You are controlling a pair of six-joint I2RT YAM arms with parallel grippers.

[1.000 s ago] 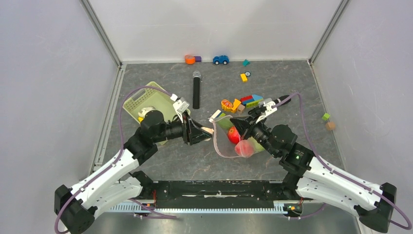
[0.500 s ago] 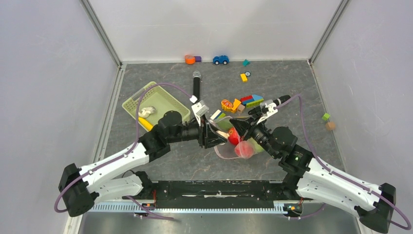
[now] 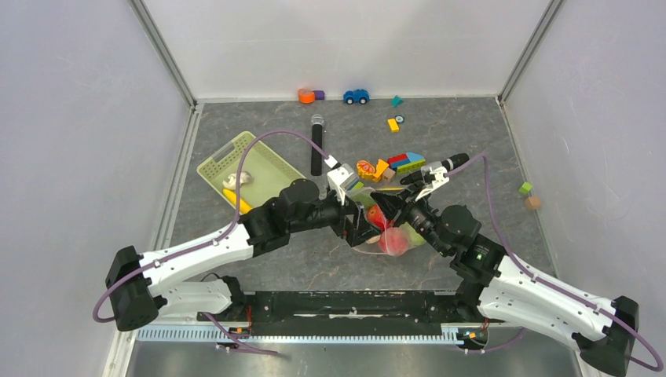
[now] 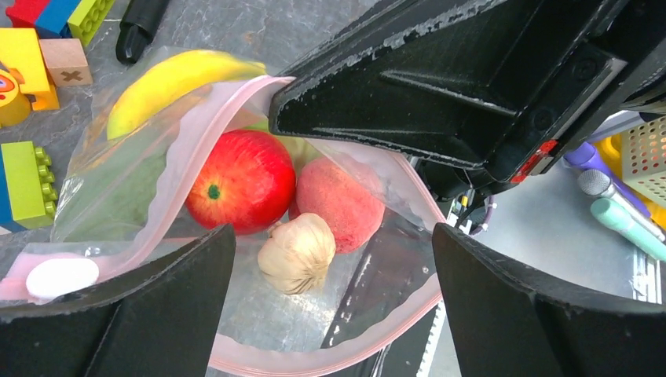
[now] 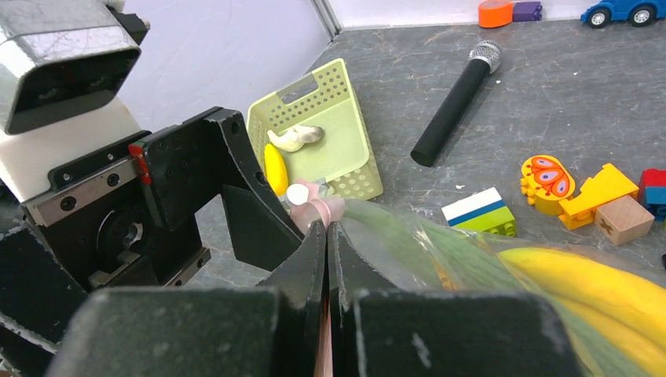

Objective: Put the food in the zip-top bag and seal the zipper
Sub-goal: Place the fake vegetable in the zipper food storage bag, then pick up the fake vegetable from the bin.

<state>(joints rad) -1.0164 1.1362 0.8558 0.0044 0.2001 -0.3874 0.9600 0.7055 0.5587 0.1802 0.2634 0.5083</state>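
The zip-top bag (image 3: 390, 233) lies in mid-table with its mouth held open. In the left wrist view it holds a red tomato (image 4: 236, 181), a pinkish fruit (image 4: 339, 203), a pale garlic bulb (image 4: 297, 253), a yellow banana (image 4: 169, 82) and a green vegetable (image 4: 118, 192). My left gripper (image 4: 331, 236) is open over the mouth, and the garlic lies loose inside the bag. My right gripper (image 5: 326, 228) is shut on the pink zipper (image 5: 322, 208) at the far rim. A yellow food (image 5: 274, 167) and a whitish one (image 5: 294, 137) lie in the basket.
The pale green basket (image 3: 259, 157) stands at the left. A black microphone (image 3: 316, 145) lies behind the bag. Coloured blocks (image 3: 389, 166) sit just beyond the bag. A toy car (image 3: 356, 96) and small pieces line the back wall. Two blocks (image 3: 528, 195) lie at the far right.
My left arm has moved a little to the right at the bag mouth, carrying the garlic. The garlic now lies inside the bag. The right gripper has kept its hold.
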